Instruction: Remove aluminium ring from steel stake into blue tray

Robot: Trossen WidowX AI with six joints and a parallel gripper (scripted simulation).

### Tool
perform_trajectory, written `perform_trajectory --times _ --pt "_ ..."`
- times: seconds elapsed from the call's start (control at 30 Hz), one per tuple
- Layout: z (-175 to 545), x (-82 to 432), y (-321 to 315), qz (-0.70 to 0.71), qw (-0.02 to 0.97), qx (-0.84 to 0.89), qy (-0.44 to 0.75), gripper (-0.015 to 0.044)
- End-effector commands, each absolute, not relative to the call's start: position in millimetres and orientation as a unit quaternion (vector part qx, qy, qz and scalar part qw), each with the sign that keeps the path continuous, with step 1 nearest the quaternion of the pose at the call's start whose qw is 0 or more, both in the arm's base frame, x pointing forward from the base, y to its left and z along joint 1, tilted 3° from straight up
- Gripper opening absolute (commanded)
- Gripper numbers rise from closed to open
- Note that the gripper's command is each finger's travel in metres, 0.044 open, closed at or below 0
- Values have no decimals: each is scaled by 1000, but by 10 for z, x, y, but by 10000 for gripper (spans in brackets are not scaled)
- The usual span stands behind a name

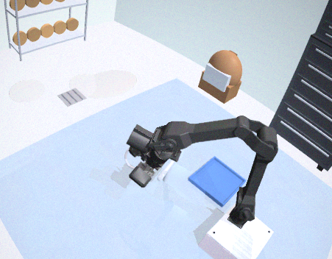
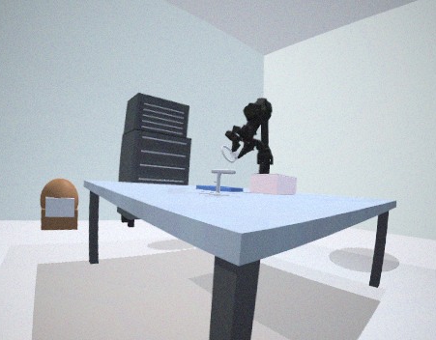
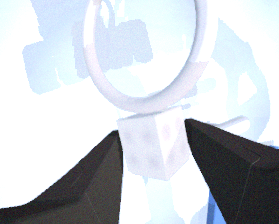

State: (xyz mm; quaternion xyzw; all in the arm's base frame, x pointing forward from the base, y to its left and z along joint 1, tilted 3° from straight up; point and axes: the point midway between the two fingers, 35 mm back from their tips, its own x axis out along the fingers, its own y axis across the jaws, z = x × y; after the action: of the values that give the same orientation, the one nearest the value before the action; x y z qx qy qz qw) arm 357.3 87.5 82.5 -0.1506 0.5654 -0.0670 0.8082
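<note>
The ring (image 1: pixel 128 162) (image 2: pixel 228 154) (image 3: pixel 145 105) is tilted in the air near the exterior frame's center, its tab (image 3: pixel 152 142) clenched by the gripper (image 2: pixel 238 157) (image 3: pixel 152 130). Below it stands the stake (image 2: pixel 218 184), free of the ring. In the top view, the tray (image 1: pixel 216 181) (image 2: pixel 204 187) lies right of center, the pale block (image 1: pixel 210 243) (image 2: pixel 273 184) at lower right.

In the exterior view, the stake (image 1: pixel 166 171) (image 2: pixel 218 183) (image 3: pixel 235 122) stands on the tabletop (image 1: pixel 78 154) (image 2: pixel 156 203), before the tray (image 1: pixel 202 168) (image 2: pixel 206 187) (image 3: pixel 211 205) and left of the base block (image 1: pixel 218 240) (image 2: pixel 274 184). The ring (image 1: pixel 126 159) (image 2: pixel 223 154) (image 3: pixel 145 105) is above the tabletop, outside the tray. The drawer cabinet (image 1: pixel 306 96) (image 2: pixel 156 159) stands behind the table, to the left. The top view has the shelf rack (image 1: pixel 18 37) beyond the tabletop, far left.
</note>
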Motion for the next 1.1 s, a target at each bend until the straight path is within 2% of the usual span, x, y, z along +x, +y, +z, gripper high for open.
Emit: perform_trajectory --times 0.0,1.07 --pt "807 3601 882 -66 808 -150 566 0" --pt "875 3295 537 -230 842 151 464 0"
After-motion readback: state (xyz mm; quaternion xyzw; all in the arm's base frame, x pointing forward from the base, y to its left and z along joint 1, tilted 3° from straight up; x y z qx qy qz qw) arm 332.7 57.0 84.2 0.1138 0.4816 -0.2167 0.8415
